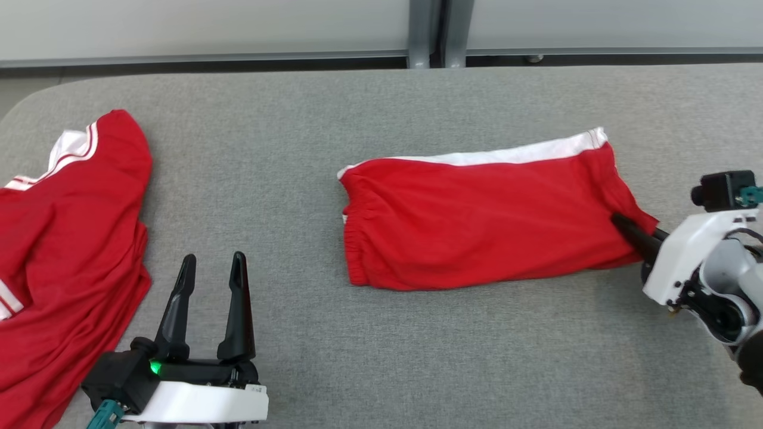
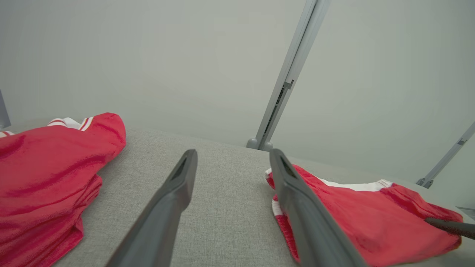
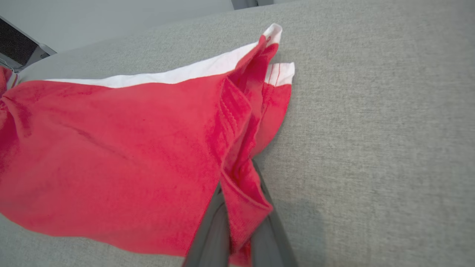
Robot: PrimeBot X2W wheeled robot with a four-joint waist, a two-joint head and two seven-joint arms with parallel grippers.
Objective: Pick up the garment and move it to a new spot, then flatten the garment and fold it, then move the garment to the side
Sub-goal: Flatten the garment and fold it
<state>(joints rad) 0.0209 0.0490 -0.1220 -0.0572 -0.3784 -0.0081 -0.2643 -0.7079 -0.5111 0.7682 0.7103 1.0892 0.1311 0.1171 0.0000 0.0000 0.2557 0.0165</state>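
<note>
Red knit cloth lies toward both ends of the grey fabric-covered worktop. At the far left a jersey with white trim sprawls loosely. Just right of it the left tool hovers over bare worktop, its two fingers apart and holding nothing. Right of centre lie the shorts, red with a white stripe along the far edge. They are spread fairly flat, the gathered waistband to the left and the leg hems to the right. At that right end the right tool is clamped on the hem corner, fingers together with cloth between them. The shorts look light, soft and limp, so I judge they will sag and trail rather than keep their shape. A one-corner pinch should drag them across the worktop but may let the layers bunch or slip apart. The thicker stitched hem or the elastic waistband seems a surer hold than the thin middle. The left wrist view, low over the worktop, gives the waistband end in profile and how little the cloth rises. The head view gives the whole layout and the wide gap between jersey and shorts. The right wrist view adds the grip itself: a doubled fold of hem pinched between the dark fingers, and beyond it a white-tipped corner standing up off the worktop.
</note>
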